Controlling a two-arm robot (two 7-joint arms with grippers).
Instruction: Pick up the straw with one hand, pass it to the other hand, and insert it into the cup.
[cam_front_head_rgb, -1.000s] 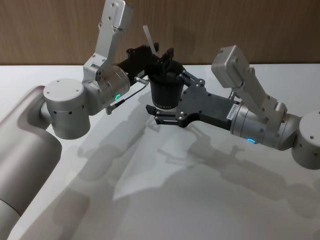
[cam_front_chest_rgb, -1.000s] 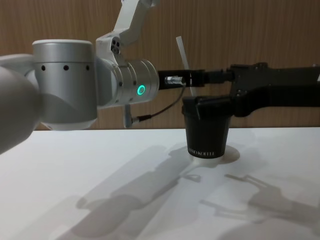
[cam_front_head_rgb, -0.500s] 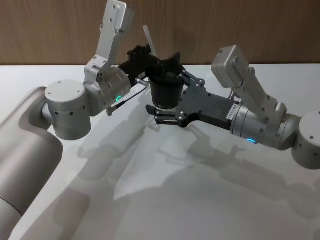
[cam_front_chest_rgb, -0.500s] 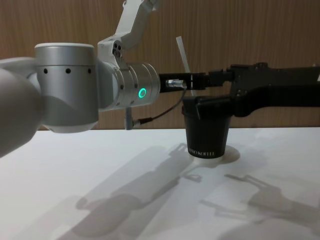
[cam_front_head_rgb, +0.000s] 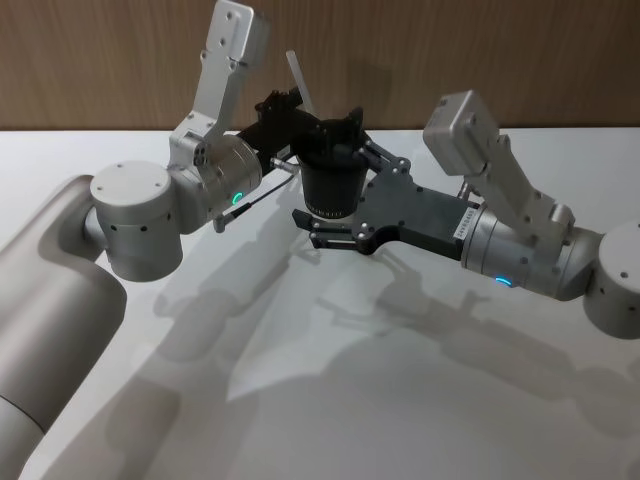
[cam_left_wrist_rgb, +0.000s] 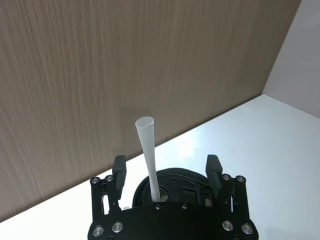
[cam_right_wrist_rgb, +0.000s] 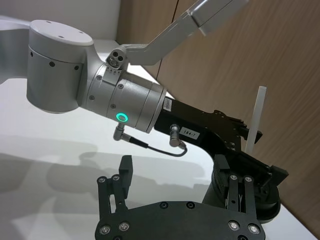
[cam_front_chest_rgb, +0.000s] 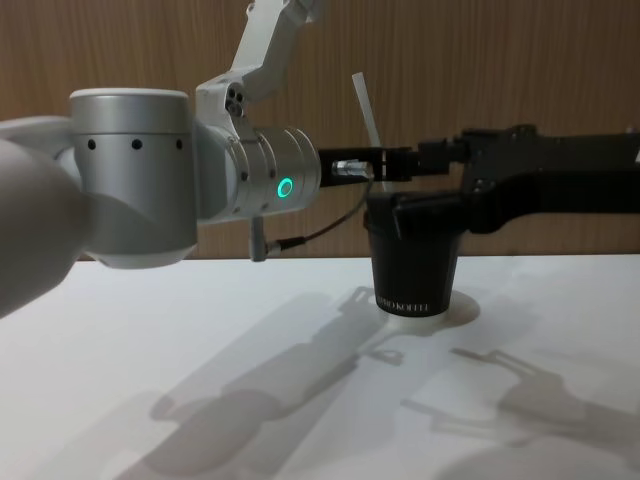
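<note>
Now the thin white straw (cam_left_wrist_rgb: 147, 152) stands tilted in the lid of the black paper cup (cam_front_head_rgb: 330, 187) near the white desk's (cam_front_head_rgb: 400, 400) far edge. Left gripper (cam_left_wrist_rgb: 169, 172) spread open, fingers clear either side. Right gripper (cam_front_head_rgb: 340, 160) is open beside the cup. Risk: left gripper's retreat clips the leaning straw and levers it out.

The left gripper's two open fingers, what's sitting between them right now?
In the left wrist view, the white straw stands between the left gripper's open fingers, touching neither, its lower end in the cup's black lid.
</note>
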